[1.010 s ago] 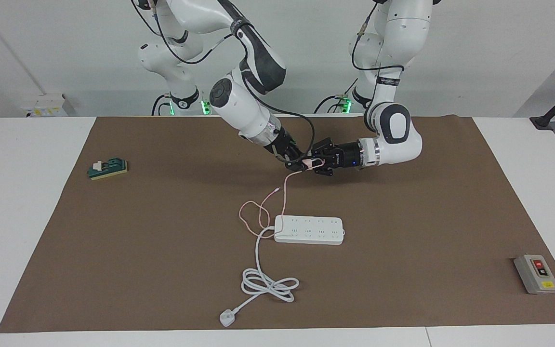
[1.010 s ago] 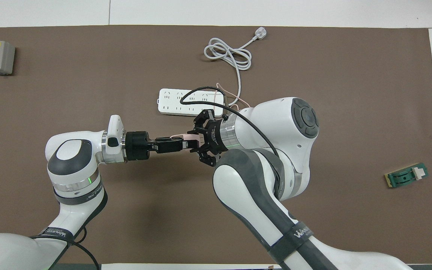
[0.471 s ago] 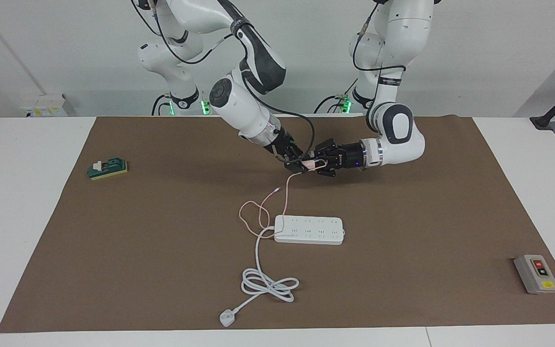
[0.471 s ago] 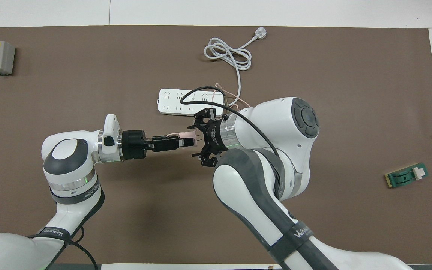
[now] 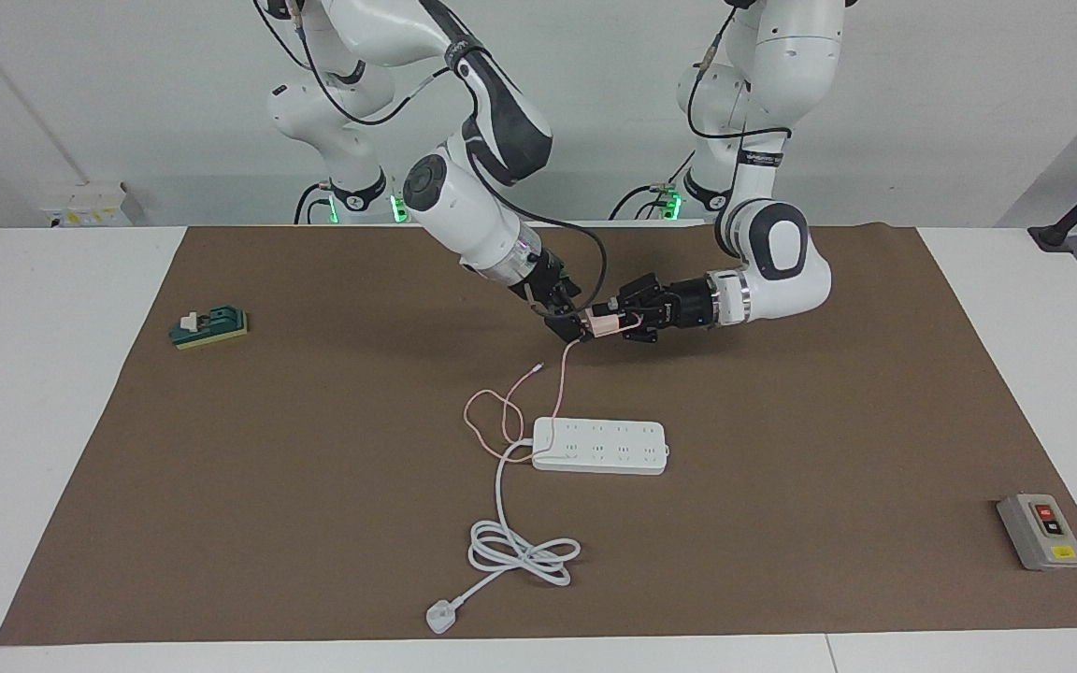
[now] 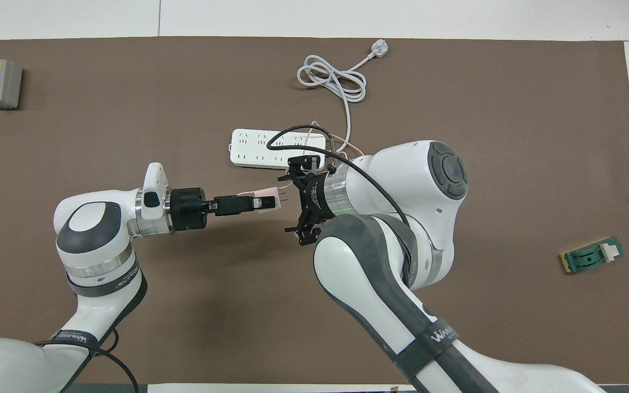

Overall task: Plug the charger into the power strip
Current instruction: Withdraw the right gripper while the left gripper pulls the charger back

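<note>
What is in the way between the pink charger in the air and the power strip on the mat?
Nothing solid. The left gripper holds the charger above bare mat. Only its own pink cable hangs down toward the power strip, draping over the strip's end. The right gripper, open, sits beside the charger.

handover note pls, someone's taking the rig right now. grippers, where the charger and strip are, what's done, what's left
Left gripper: shut on the charger, held in the air over the mat, nearer the robots than the power strip.
Right gripper: open, empty, right beside the charger, not gripping it.
Pink cable hangs from the charger to the mat by the strip's corded end.
Power strip: flat on the mat, sockets up, nothing plugged in.
Done: charger lifted, in the left gripper alone.
Left: carry it to the strip, line up the prongs, push in, let go.
</note>
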